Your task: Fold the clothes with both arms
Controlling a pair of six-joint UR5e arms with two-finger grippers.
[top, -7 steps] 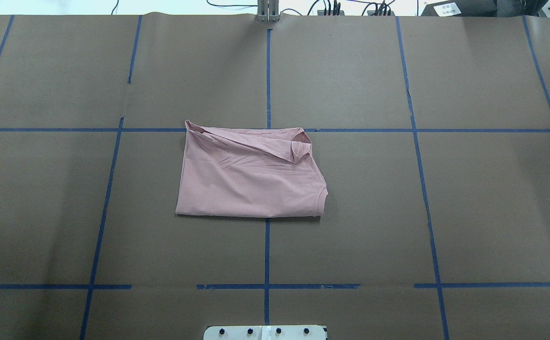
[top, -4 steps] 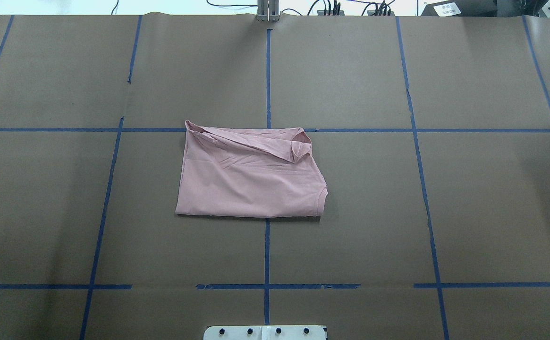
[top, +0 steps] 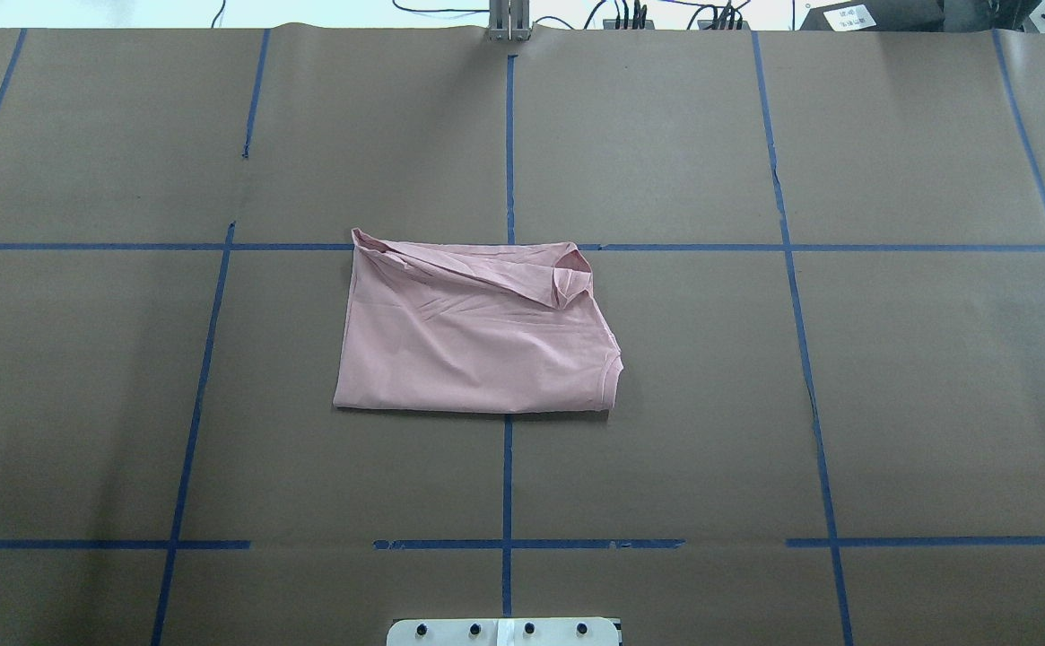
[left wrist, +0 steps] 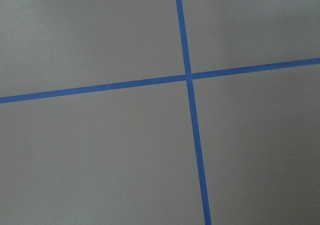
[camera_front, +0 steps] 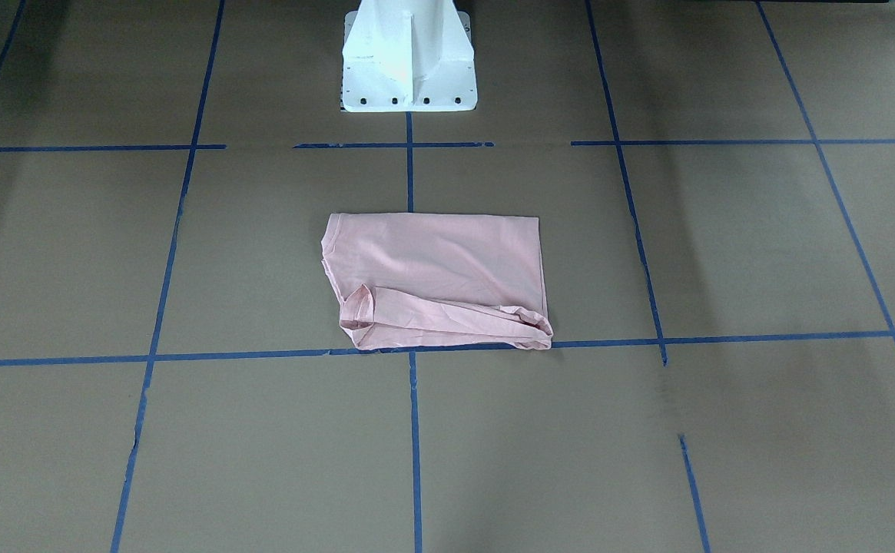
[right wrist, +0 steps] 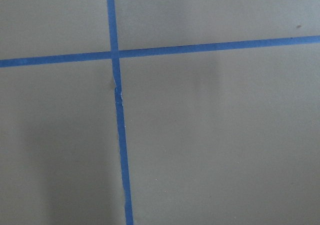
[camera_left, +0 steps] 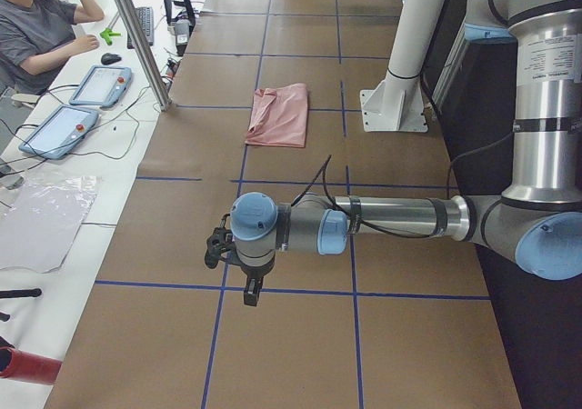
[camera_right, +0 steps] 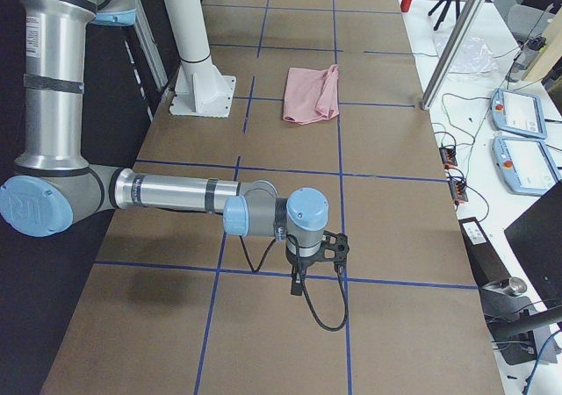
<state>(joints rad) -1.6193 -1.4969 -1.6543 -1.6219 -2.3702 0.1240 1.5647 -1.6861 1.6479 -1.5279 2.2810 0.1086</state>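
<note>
Shirt (top: 477, 332): folded into a rough rectangle, plain pink side up, flat near the middle of the table (top: 845, 404), out in front of my pedestal (camera_front: 409, 61). A sleeve is bunched along the far edge, which touches a line of blue tape (top: 710, 248). The neckline is at my right.
Left gripper (camera_left: 218, 245): hangs over the table towards my left end, well apart from the shirt and touching nothing. Only the side view shows it, so I cannot tell how my jaws stand.
Right gripper (camera_right: 332, 246): hangs towards my right end, also well apart from the shirt. Again I cannot tell how the jaws stand.
Wrist views: brown paper and crossing tape only.
</note>
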